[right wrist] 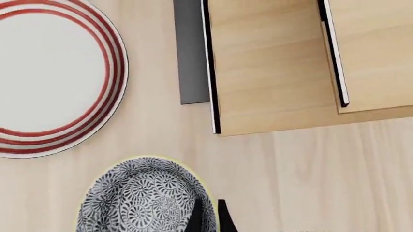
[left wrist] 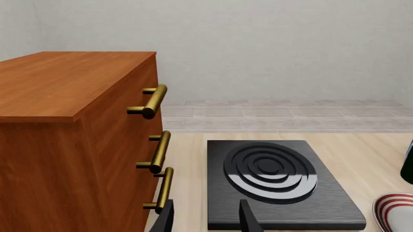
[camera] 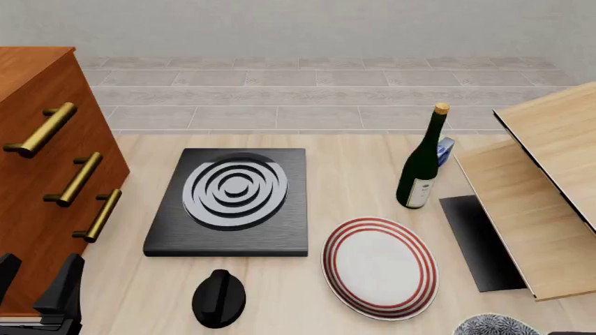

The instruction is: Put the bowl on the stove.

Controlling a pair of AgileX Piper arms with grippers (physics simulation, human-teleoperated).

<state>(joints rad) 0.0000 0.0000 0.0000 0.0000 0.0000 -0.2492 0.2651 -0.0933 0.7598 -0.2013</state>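
The speckled blue-grey bowl (right wrist: 139,198) sits on the table at the front right edge (camera: 496,326), next to the red-ringed plate. My right gripper (right wrist: 210,217) has one finger inside the bowl and one outside, closed on its rim; it is out of the front view. The black stove (camera: 228,202) with its silver ring burner lies left of centre and also shows in the left wrist view (left wrist: 277,183). My left gripper (camera: 35,279) is open and empty at the front left, short of the stove, its fingertips (left wrist: 248,217) low in the left wrist view.
A wooden cabinet (camera: 38,174) with brass handles stands left of the stove. A black knob (camera: 219,298) and a red-ringed plate (camera: 379,266) lie in front of the stove. A wine bottle (camera: 421,167) and a wooden rack (camera: 531,216) stand at the right.
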